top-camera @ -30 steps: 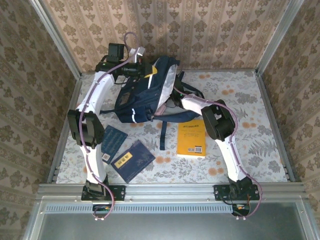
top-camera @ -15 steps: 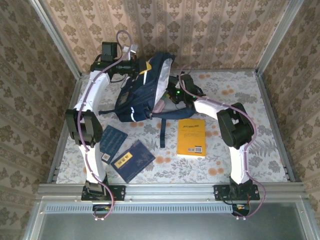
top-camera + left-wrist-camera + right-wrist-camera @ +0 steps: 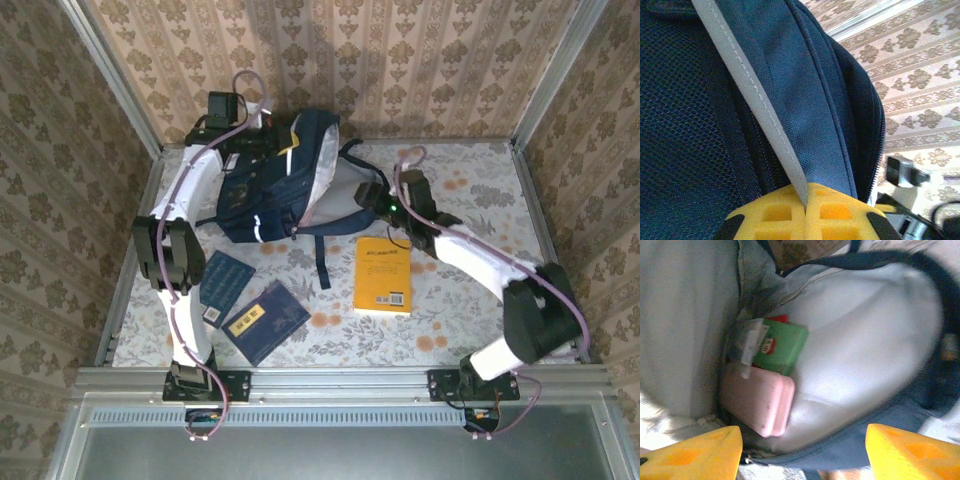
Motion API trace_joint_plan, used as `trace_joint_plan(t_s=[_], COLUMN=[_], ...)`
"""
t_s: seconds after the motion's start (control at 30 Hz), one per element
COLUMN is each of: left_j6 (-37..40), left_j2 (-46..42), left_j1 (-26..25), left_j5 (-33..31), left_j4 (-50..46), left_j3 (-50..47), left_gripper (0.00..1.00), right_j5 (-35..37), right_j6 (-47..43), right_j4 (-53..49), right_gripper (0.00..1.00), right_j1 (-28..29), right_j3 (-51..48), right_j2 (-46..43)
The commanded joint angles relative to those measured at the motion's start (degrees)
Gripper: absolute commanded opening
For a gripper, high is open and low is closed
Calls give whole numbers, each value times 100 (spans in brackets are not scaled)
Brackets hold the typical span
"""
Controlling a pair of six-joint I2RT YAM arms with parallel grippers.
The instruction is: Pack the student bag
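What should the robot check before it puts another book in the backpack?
1. Left gripper shut on the student bag at its white stripe: ok.
2. Bag mouth open, pale lining showing: ok.
3. Right gripper open and empty: ok.
4. Room inside beside the pink case and green box: ok, looks roomy.
5. Yellow book flat on the table, nothing on top: ok.
6. Whether the blue books will fit too: cannot tell.

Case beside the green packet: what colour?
The case in the student bag is pale pink; right wrist view shows it best.
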Motion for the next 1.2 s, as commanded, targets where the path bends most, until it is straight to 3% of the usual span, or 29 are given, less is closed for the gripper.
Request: trace_joint_plan(t_s=[0.0, 0.33, 0.53, 0.7, 0.9, 1.17], left_j6=[193, -147, -221, -197, -350, -402], left_j2=[195, -10, -851, -1350, -1250, -838], left_j1=[-228, -597, -781, -1510, -2366, -2772], left_j5=[-336, -839, -1323, -1809, -1939, -2148], left_j4=[100, 801, 954, 842, 1017, 1278], left_j3=[-77, -1465, -2220, -2643, -3205, -3735], left_gripper=[2, 20, 41, 46, 52, 57], right_j5=[700, 663, 917, 972, 902, 716], right_j6=[-429, -901, -1112, -832, -526, -495], right_j4=[-666, -1730, -2037, -2101, -2129, -1828], right_gripper=[65, 64, 71, 74, 76, 82], right_j1=[18, 53, 29, -92, -326, -446], right_j3=[-606, -1556, -1893, -2111, -2194, -2347], right_j2=[-713, -2096, -2446, -2389, -2033, -1736])
